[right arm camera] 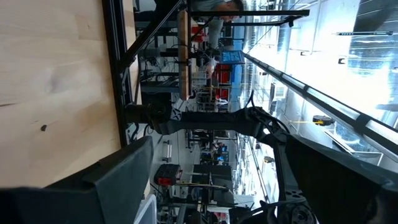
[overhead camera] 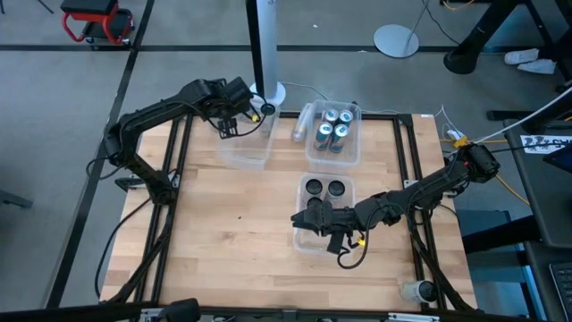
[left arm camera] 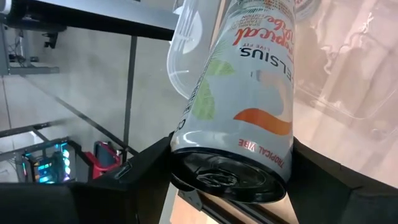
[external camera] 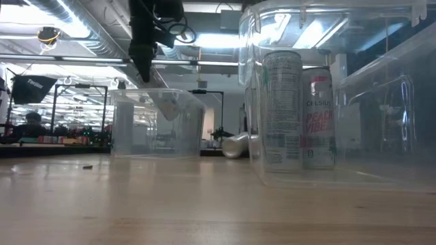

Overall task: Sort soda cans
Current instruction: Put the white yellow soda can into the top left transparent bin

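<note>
One white can [left arm camera: 239, 99] sits clenched between the left jaws (the left wrist view and the low view show it); right jaws [right arm camera: 211, 180] hang released, nothing between them, over the desk [overhead camera: 241, 241].

wooden table [overhead camera: 232, 241] | three clear bins [overhead camera: 332, 152] on it | two cans lying loose [overhead camera: 300, 123]

Soda cans: four blue-and-silver cans [overhead camera: 332, 128] stand upright in the far bin; three dark-topped cans [overhead camera: 324, 189] stand upright in the near bin; one silver can [overhead camera: 300, 123] lies on its side between the far bins; one white Celsius can [left arm camera: 245, 93] is gripped.
</note>
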